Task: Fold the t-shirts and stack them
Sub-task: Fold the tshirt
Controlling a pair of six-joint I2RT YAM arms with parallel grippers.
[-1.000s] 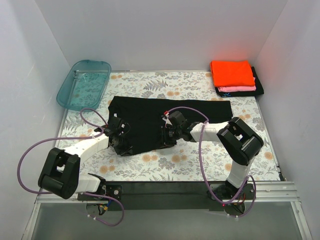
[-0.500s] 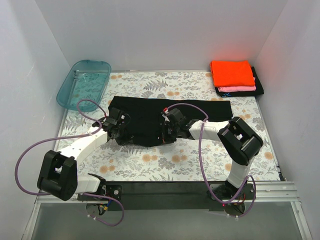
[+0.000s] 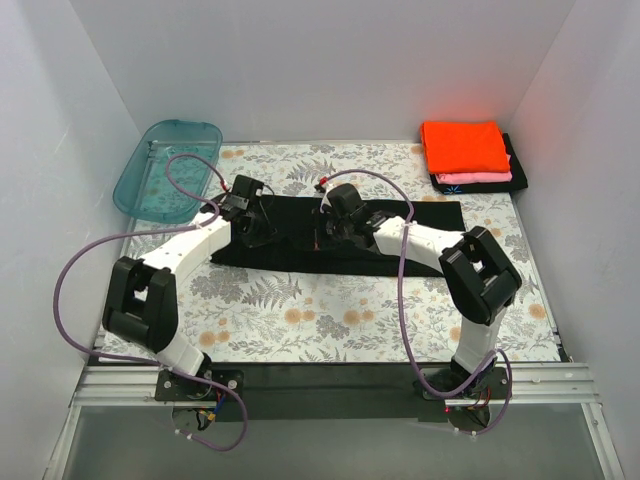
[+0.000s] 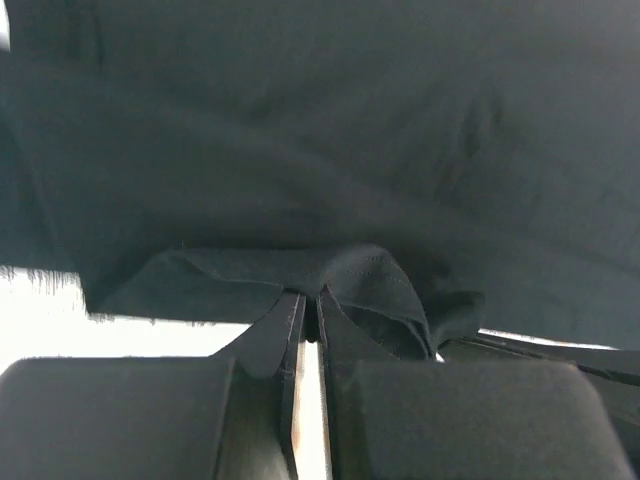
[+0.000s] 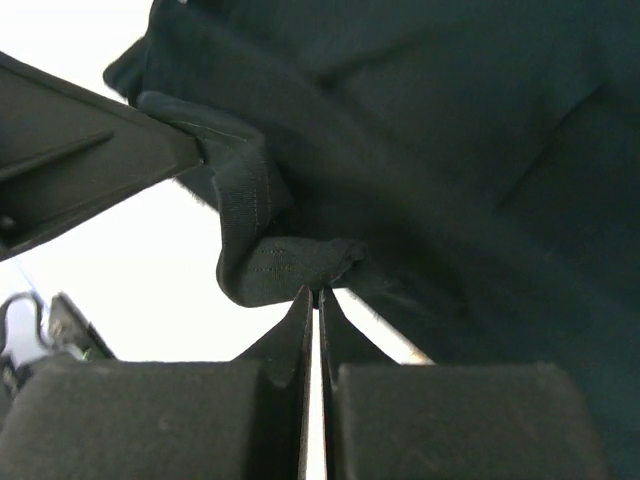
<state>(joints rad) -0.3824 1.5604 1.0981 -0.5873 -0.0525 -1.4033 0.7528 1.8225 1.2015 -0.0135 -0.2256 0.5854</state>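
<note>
**A:** What do your hands have?

**B:** My left gripper (image 4: 308,300) is pinched tight on a bunched fold of the large black t-shirt (image 3: 420,218), jaws all but touching. My right gripper (image 5: 316,292) is clamped the same way on a rolled bit of hem.

**A:** Where does the shirt lie?

**B:** Across the middle of the table (image 3: 330,320) as a long dark band, with both my hands over its left half.

**A:** How do you land this fold well?

**B:** I'd lower both hands level, with the cloth taut between them, so the carried edge meets the far edge squarely, then let go together. The right end has no hand on it and may wrinkle. In the far right corner, the orange shirt (image 3: 463,146) tops the pink one (image 3: 482,177) and a black one (image 3: 516,172). I judge this shirt goes there last.
</note>
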